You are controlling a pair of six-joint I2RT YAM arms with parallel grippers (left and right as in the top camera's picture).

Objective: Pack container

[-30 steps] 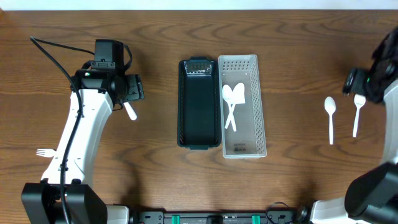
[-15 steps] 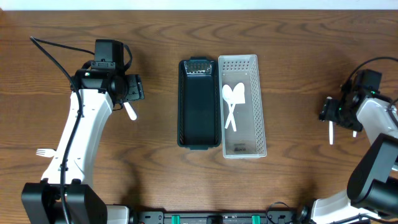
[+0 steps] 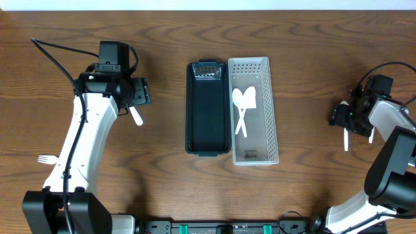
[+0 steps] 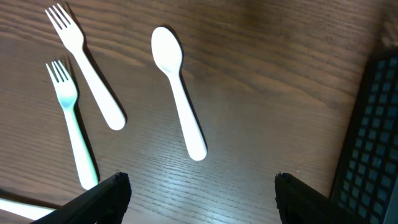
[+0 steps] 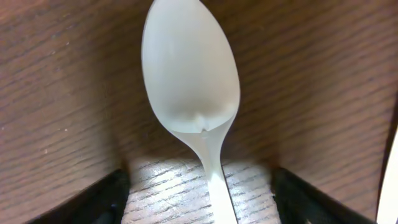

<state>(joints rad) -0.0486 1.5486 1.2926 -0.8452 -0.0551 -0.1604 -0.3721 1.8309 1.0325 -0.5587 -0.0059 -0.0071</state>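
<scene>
A clear perforated container (image 3: 270, 107) holds two white spoons (image 3: 244, 104). A black tray (image 3: 208, 107) stands against its left side. My right gripper (image 3: 343, 117) is open and low at the table, its fingers on either side of a white spoon (image 5: 193, 81), whose handle runs between the fingertips (image 5: 199, 186). Its handle end shows in the overhead view (image 3: 346, 140). My left gripper (image 3: 142, 91) is open and empty (image 4: 200, 186) above the wood, near a white spoon (image 4: 177, 93) and two white forks (image 4: 87, 68) (image 4: 71, 124).
Another white utensil (image 3: 371, 135) lies just right of the right gripper, partly under the arm. A white fork (image 3: 44, 158) lies at the far left of the table. The black tray's edge shows at the right in the left wrist view (image 4: 373, 137).
My right arm has swung in from the right edge and come down over the white spoon, fingers now on either side of it. The left arm has not moved.
</scene>
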